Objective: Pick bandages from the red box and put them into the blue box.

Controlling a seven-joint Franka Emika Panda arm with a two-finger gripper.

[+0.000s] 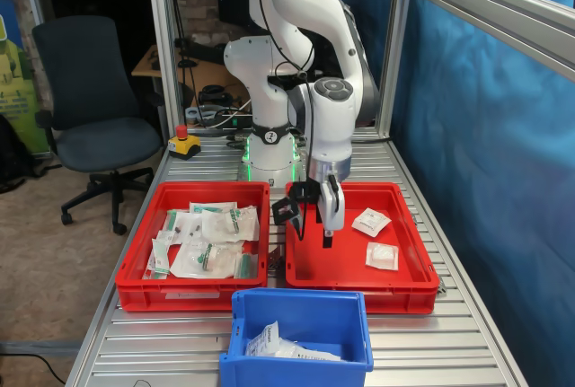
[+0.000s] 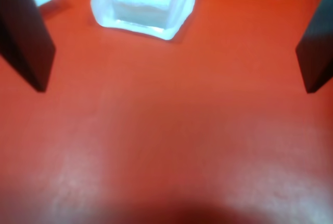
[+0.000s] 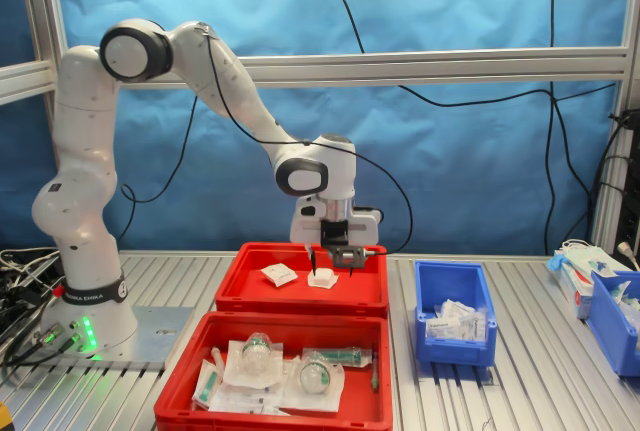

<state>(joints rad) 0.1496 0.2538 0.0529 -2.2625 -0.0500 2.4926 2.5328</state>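
Some white packets (image 1: 286, 345) were already seen in the blue box (image 1: 296, 308), while two bandages (image 1: 370, 221) were left in the red box (image 1: 359, 277), at about three o'clock from the open, empty jaws of the gripper (image 1: 325, 241).

Ribbed aluminium table (image 1: 467, 342) carrying crates

Two red crates sit mid-frame, the red box (image 1: 359, 279) right, labelled crate (image 1: 193, 288) left; blue box (image 1: 301, 351) at bottom centre.

Tool (image 1: 327, 241) above red box (image 1: 359, 277), two bandages (image 1: 371, 221) beside; blue box (image 1: 296, 352) in front.
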